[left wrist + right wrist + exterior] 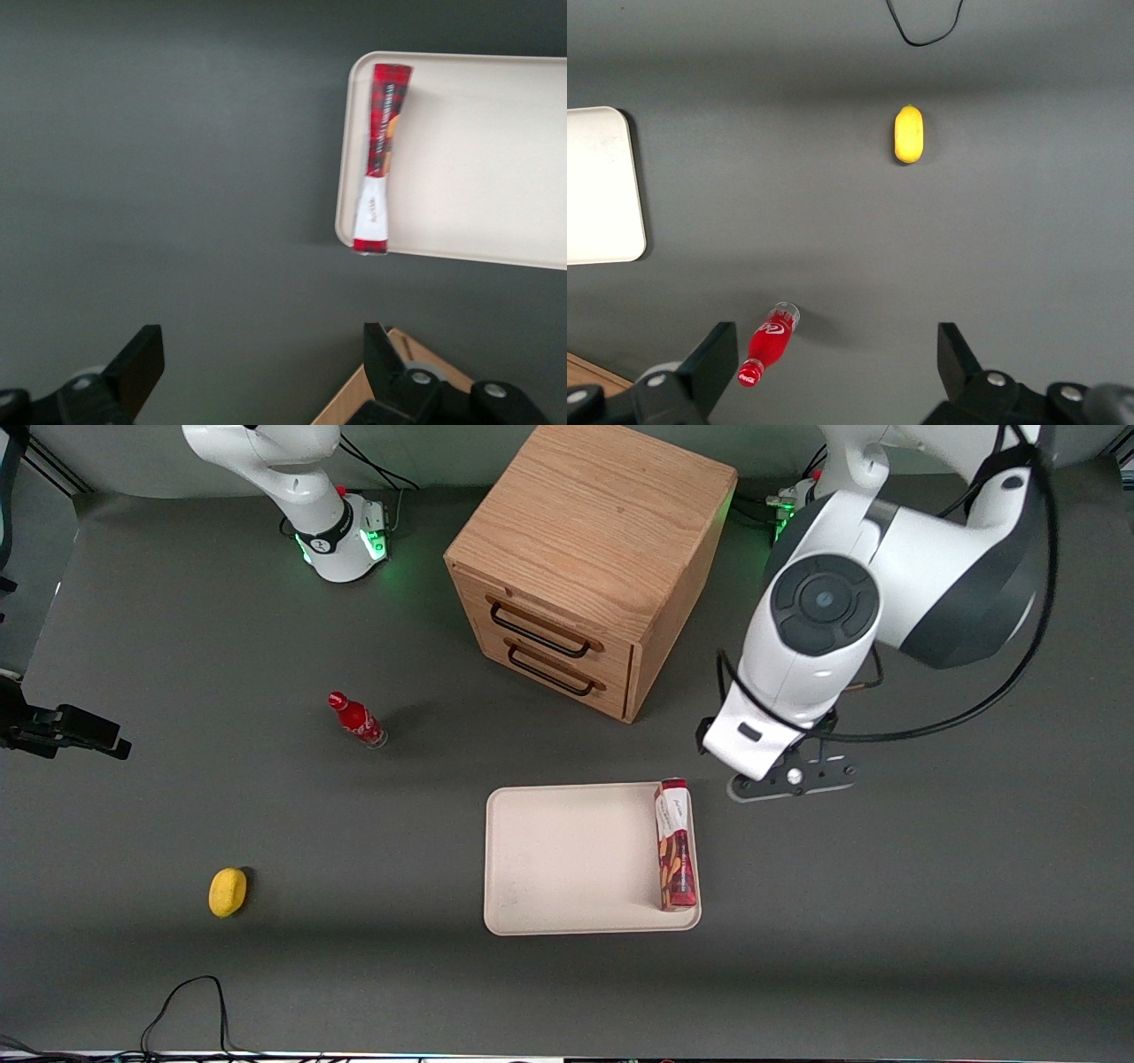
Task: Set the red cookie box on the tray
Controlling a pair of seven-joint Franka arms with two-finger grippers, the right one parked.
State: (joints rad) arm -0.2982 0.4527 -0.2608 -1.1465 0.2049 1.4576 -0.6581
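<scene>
The red cookie box (676,846) (379,155) lies flat on the cream tray (567,859) (478,159), along the tray's edge nearest the working arm. Its white panel end rests at the rim farther from the front camera. My gripper (791,777) (263,354) hovers above bare table, beside the tray's corner and farther from the front camera than the box. It is open, with nothing between its fingers, and it is apart from the box.
A wooden two-drawer cabinet (589,567) (399,381) stands farther back, beside the gripper. Toward the parked arm's end lie a small red soda bottle (357,720) (769,343) and a yellow object (228,892) (908,134). A black cable (186,1001) loops near the front edge.
</scene>
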